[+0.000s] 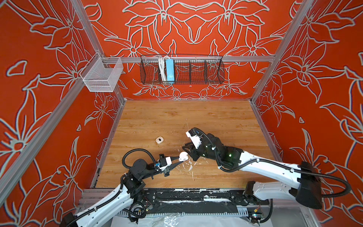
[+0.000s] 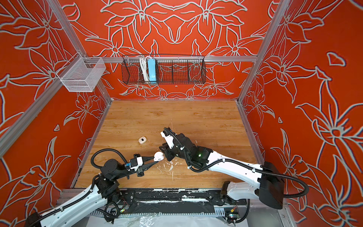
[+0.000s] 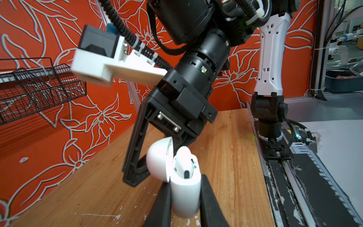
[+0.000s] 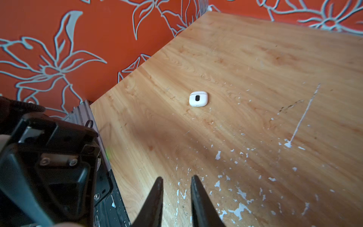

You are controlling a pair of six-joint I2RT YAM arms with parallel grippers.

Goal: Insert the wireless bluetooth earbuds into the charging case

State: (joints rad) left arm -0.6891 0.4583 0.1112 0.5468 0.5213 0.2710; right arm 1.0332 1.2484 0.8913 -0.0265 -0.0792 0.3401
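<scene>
Charging case (image 3: 185, 198) clamped open, one earbud (image 3: 182, 159) seated
Lower centre in a top view, the left gripper (image 1: 179, 158) pinches the glossy white charging case by its rounded body, lid hinged back. The earbud looks light, hard and slippery: pinch its bulb, gently. Just right, the right gripper (image 4: 177, 177) stands slightly parted, empty.

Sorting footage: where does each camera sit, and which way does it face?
Top view: over the arm bases, looking down on the table; left pincer and right pincer show.
Top view: alongside, same aim, both pincers.
Left wrist: on the left arm, facing the charging case in its pincer; right pincer beyond.
Right wrist: on the right arm, facing the table past its pincer.
Shared: closed case, top views, right wrist.
</scene>
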